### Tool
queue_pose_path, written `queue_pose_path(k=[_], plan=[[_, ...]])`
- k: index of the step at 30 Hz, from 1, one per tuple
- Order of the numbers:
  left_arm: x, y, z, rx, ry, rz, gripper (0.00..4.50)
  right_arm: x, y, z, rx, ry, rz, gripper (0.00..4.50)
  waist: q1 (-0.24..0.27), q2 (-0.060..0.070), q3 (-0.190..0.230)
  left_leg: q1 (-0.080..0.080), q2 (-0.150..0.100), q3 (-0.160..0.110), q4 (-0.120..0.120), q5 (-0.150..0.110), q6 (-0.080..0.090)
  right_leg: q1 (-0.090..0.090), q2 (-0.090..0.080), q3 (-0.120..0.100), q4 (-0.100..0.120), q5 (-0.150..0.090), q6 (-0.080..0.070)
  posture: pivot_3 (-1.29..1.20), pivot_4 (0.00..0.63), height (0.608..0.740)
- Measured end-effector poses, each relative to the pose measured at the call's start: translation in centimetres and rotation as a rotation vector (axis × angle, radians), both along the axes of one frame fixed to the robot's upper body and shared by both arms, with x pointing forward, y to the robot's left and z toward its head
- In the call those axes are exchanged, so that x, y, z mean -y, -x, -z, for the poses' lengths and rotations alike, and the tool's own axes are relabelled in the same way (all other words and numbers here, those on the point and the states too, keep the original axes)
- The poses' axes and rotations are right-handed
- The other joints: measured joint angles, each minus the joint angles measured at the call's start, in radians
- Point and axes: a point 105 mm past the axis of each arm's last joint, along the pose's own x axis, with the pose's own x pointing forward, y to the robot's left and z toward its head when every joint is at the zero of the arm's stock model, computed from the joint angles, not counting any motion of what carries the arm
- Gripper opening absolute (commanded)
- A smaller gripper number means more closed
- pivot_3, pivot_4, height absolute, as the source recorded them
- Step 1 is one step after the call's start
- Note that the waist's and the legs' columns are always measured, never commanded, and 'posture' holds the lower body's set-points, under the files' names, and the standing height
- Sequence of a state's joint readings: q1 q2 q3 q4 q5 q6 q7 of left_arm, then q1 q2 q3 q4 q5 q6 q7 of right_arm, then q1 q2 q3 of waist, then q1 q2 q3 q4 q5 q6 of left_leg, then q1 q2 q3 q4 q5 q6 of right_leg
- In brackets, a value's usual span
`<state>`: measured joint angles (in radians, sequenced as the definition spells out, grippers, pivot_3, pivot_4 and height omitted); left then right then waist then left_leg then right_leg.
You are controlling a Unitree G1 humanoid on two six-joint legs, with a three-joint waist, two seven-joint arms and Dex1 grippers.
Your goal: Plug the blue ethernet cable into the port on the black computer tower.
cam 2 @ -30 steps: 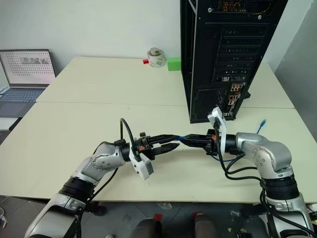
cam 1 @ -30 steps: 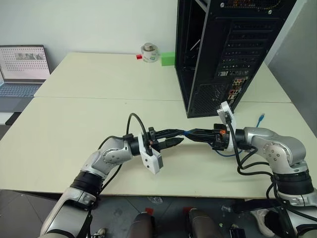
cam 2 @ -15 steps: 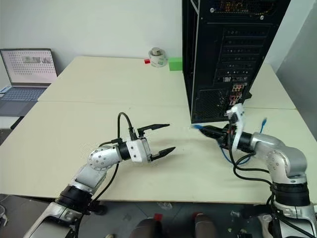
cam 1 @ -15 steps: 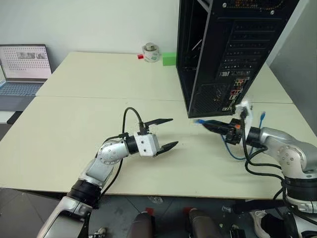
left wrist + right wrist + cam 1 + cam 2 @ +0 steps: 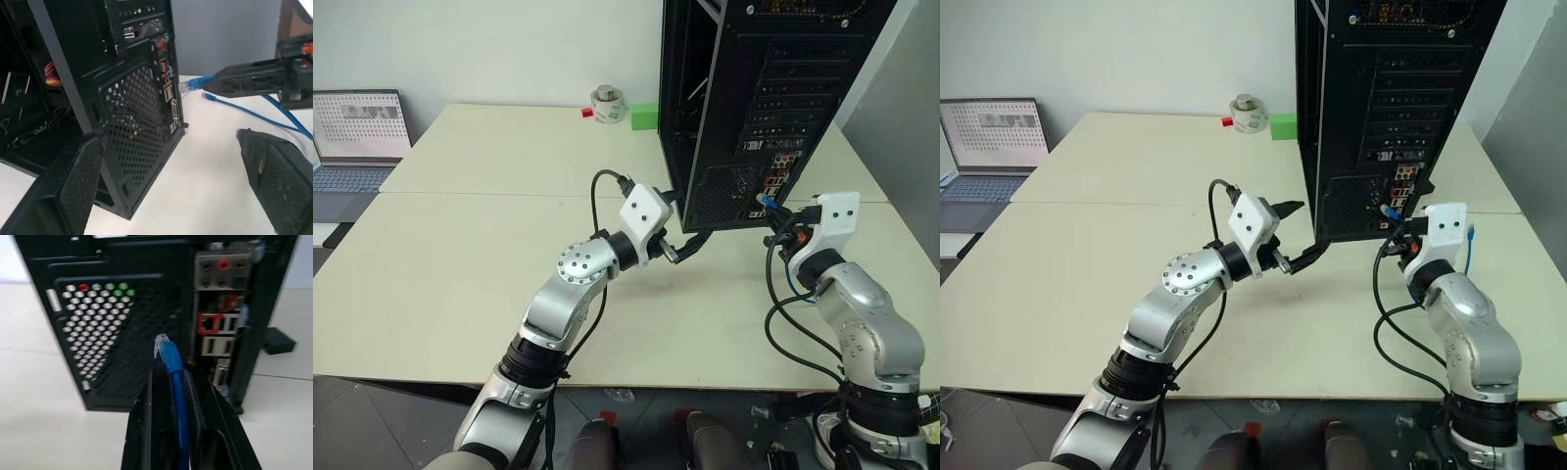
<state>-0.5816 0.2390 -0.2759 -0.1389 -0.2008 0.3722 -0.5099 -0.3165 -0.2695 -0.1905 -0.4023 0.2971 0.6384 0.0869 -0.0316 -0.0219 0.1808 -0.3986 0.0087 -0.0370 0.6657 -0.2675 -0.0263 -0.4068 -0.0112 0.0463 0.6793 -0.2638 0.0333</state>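
Observation:
The black computer tower [image 5: 754, 88] stands upright at the far right of the table, its rear panel facing me. My right gripper [image 5: 773, 211] is shut on the blue ethernet cable [image 5: 176, 382] just behind its plug [image 5: 164, 345]. The plug points at the tower's rear, a short way off the connector cluster. A red-rimmed squarish port [image 5: 209, 324] sits in that cluster, to the plug's right in the right wrist view. The cable's other plug [image 5: 209, 96] lies on the table. My left gripper [image 5: 683, 223] is open by the tower's lower near corner, holding nothing.
A grey laptop [image 5: 357, 137] is open at the far left. A tape roll [image 5: 605, 101], a small red piece [image 5: 588, 112] and a green block [image 5: 644, 116] sit at the back beside the tower. A small black object [image 5: 276, 340] lies past the tower.
My left gripper let go of the cable, opened wide, rolled and rose toward the tower's corner. My right gripper swung the plug from pointing left to facing the tower's rear.

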Motion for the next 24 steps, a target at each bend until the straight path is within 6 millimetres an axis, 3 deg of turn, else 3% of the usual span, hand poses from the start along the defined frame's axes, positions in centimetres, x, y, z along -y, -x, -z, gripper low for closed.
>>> queue_pose_path(k=[8,13,24], plan=[[2.3,0.4,1.2,0.013,-0.057,0.012,4.46,-0.3,-1.4,-0.5,0.048,-0.043,0.126,0.0,0.002,0.0,0.0,0.0,0.0,0.001,0.0,0.0,-0.001,0.0,0.0,0.0,0.0,0.0,0.0,0.0,0.15,0.74],[2.3,0.1,1.6,0.014,-0.065,0.002,4.46,0.0,-2.2,0.4,0.024,-0.064,0.165,0.0,0.001,0.0,0.0,0.0,0.0,0.001,0.0,0.0,-0.001,0.0,0.0,0.001,0.0,0.0,0.0,0.0,0.15,0.74],[1.9,-0.2,1.6,0.02,-0.077,-0.014,4.46,-0.5,-3.4,0.3,0.04,-0.099,0.175,0.0,0.001,0.0,0.0,0.0,0.0,0.001,0.0,0.0,-0.001,0.0,0.0,0.0,0.0,0.0,0.0,0.0,0.15,0.74]])
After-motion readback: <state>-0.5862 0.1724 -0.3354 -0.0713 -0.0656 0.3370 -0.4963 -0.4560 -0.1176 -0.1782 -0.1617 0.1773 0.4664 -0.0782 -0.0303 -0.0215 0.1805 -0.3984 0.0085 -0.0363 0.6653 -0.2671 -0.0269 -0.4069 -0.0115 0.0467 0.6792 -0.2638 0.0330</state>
